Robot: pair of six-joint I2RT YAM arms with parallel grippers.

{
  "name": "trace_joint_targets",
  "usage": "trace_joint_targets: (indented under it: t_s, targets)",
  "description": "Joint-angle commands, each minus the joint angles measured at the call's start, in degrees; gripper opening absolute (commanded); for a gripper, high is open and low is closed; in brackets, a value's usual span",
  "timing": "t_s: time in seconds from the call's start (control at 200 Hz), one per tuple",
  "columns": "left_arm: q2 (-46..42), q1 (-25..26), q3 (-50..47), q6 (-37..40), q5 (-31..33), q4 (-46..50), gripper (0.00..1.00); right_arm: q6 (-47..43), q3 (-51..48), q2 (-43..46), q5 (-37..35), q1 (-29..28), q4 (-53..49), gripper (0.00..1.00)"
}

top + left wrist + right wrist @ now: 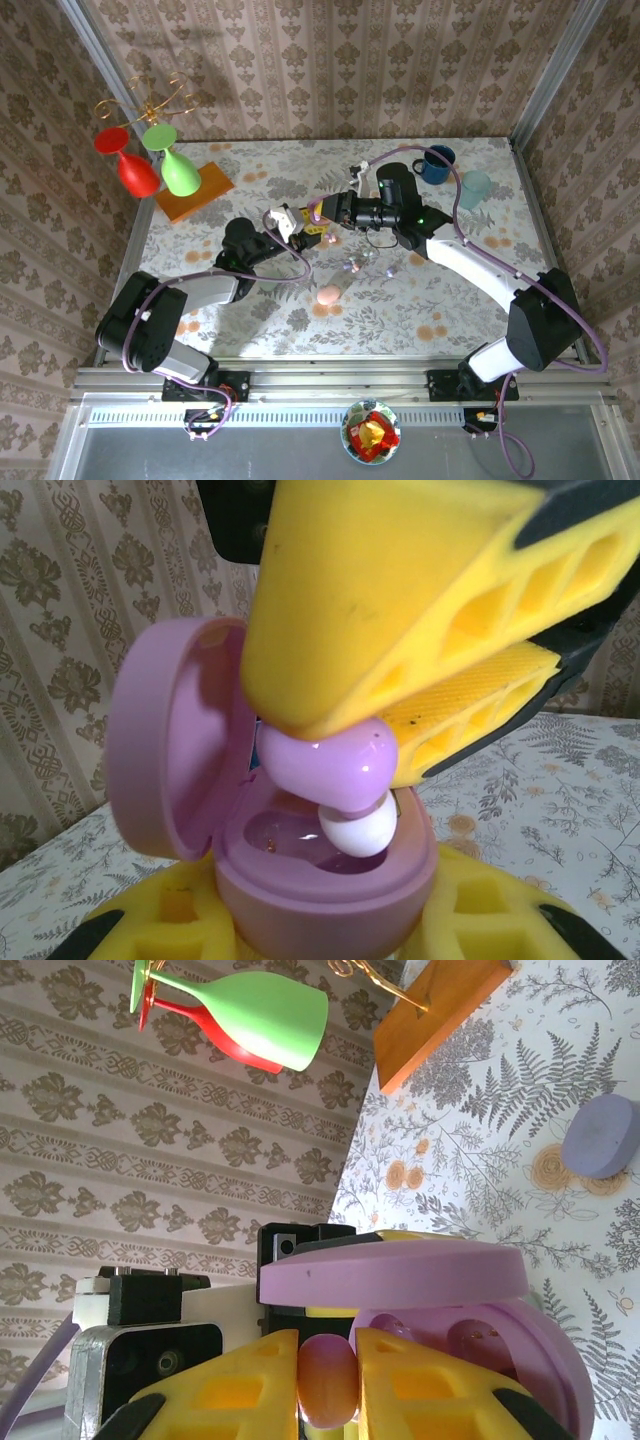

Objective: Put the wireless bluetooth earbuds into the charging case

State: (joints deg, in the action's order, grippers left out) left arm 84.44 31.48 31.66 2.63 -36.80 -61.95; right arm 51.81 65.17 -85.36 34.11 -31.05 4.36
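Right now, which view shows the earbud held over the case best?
Left wrist: the lilac earbud, white tip down, sits large between yellow fingers over the open case. Right wrist shows it pinched, partly hidden by those fingers. From the top it is too small to make out.

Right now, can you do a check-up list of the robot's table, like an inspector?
Surface: floral table, no spills seen.
Job's things: lilac case open; lilac earbud with a white tip, right over the case's well; pink case and tiny loose buds on the table.
Clutter: blue mug, pale cup, orange block with a red glass and a green glass on a gold stand.
Grippers: left gripper shut on the lilac case; right gripper pinching the lilac earbud.
Cables: purple cables along both arms.
Surroundings: wallpaper walls; bowl of colourful bits below the near edge.
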Motion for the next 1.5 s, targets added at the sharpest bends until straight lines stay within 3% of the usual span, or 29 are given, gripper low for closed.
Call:
trace_joint_targets:
  t_s: [0.0,0.685,0.86,1.035,1.235,1.3,1.495]
  targets:
    - [-0.84,0.51,0.6,-0.05,-1.6,-3.4,0.24,-2.33,0.84,-0.76,-2.94,-0.11,-3.91,0.23]
    - [-1.36,-0.16,0.82,0.81,-1.37,-0.97,0.24,-4.12,1.33,0.57,-2.06,-0.07,-3.86,0.22]
    - [0.88,-2.16,0.73,0.18,-0.82,-2.13,0.24,-6.95,-0.02,4.31,0.16,-0.07,-0.34,0.31]
    - [2.6,-3.57,0.95,0.56,-0.49,-2.19,0.24,-11.5,-2.87,10.91,1.59,-0.07,1.15,0.49]
    - [1.98,-4.94,0.26,0.03,-0.47,-3.04,0.24,-13.32,-9.54,18.22,-8.57,0.27,-0.13,0.53]
    - [0.96,-7.44,-0.23,-0.23,-0.47,-3.04,0.24,-13.21,-11.06,18.65,-11.71,0.95,-1.94,0.53]
    - [-4.65,-10.92,-2.88,-0.01,-0.47,-0.91,0.24,-14.63,-9.13,10.59,-13.57,3.09,-10.6,0.52]
